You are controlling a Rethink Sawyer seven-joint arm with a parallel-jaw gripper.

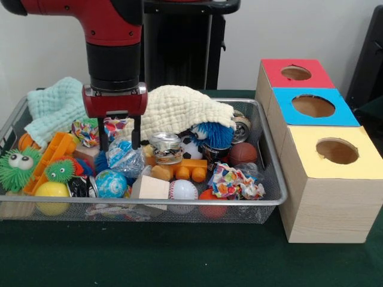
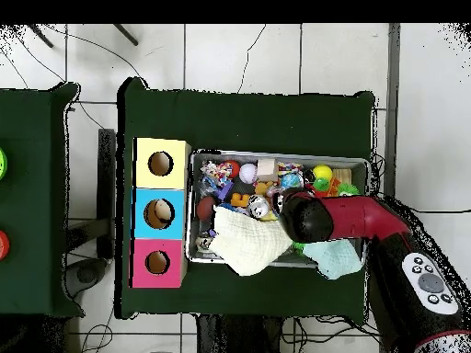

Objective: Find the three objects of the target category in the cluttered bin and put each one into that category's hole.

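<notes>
The silver wire-mesh bin (image 1: 272, 173) is full of toys and also shows in the overhead view (image 2: 276, 154). My gripper (image 1: 119, 139) hangs over its left-middle part. It is open, with one black finger (image 1: 103, 140) on each side of a crumpled clear bottle with a blue-and-white label (image 1: 124, 158). A second clear plastic piece (image 1: 250, 170) lies near the bin's right wall; I cannot tell what it is. No third bottle shows. The blue-topped box's round hole (image 1: 313, 106) is to the right of the bin (image 2: 161, 212). In the overhead view the arm's wrist (image 2: 308, 219) hides the gripper.
A cream cloth (image 1: 179, 107) and a mint cloth (image 1: 54, 107) cover the bin's back. Shiny cans (image 1: 166, 147), a patterned rag (image 1: 233, 182), balls and green fuzzy toys (image 1: 15, 167) crowd it. A red-topped box (image 1: 296, 73) and a yellow-topped box (image 1: 337, 150) flank the blue one.
</notes>
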